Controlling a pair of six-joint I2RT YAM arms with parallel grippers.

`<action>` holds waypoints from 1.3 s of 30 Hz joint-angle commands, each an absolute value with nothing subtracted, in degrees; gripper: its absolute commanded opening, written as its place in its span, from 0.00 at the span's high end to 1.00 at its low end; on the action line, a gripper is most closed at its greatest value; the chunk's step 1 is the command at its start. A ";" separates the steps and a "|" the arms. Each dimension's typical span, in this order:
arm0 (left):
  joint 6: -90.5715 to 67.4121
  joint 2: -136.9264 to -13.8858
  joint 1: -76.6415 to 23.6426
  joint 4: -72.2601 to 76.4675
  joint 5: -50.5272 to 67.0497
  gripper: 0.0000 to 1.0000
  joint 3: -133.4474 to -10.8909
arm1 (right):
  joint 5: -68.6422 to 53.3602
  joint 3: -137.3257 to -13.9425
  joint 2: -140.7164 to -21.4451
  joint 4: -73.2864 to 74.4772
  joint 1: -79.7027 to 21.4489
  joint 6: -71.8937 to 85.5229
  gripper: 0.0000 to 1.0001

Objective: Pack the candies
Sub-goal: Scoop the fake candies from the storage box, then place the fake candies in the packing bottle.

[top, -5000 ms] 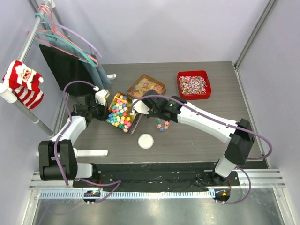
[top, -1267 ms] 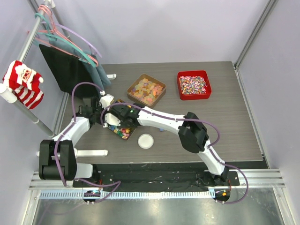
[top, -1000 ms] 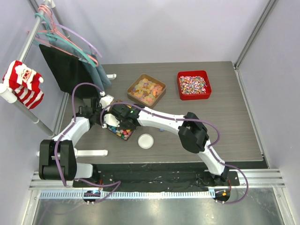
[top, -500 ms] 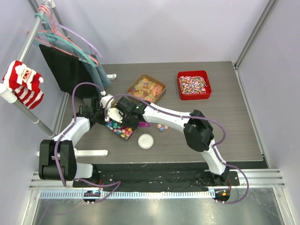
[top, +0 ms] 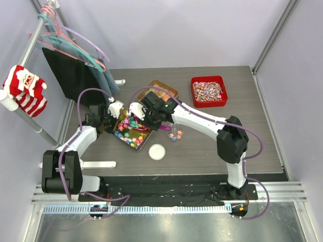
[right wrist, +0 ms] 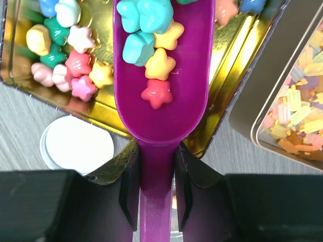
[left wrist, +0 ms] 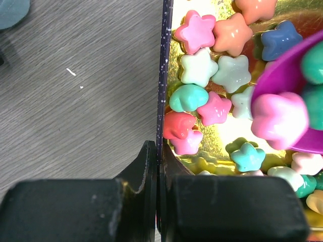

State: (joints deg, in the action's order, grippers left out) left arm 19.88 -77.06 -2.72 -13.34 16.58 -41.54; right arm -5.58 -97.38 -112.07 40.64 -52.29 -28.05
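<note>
Candies [right wrist: 160, 65] in scoop [right wrist: 171, 121] beyond right gripper [right wrist: 156, 151]

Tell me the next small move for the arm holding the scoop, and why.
Probably carry the purple scoop level in the right gripper across to the small clear cup beside the gold tin. The scoop already holds several star candies and hangs over the tin, whose rim the left gripper pinches steady, so the load looks ready to tip out.
</note>
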 commanded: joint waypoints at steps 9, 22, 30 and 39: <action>18.46 -75.41 -2.81 -8.00 18.81 1.00 -42.98 | -18.80 -91.76 -101.43 34.81 -46.68 -26.37 0.99; 18.37 -75.50 -2.90 -7.91 18.98 1.00 -42.89 | -33.14 -87.28 -93.96 32.08 -37.36 -25.66 0.99; 18.46 -74.97 -2.90 -7.91 18.98 1.00 -42.89 | -26.29 -82.45 -86.85 34.96 -34.98 -31.70 0.99; 18.37 -75.41 -2.90 -7.73 19.69 1.00 -42.80 | -11.28 -74.98 -79.63 46.75 -34.37 -42.10 0.99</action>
State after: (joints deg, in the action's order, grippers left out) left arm 19.70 -77.06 -2.76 -12.67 16.62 -41.54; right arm -19.70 -77.56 -83.22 42.24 -34.50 -36.53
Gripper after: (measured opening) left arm 0.031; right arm 0.325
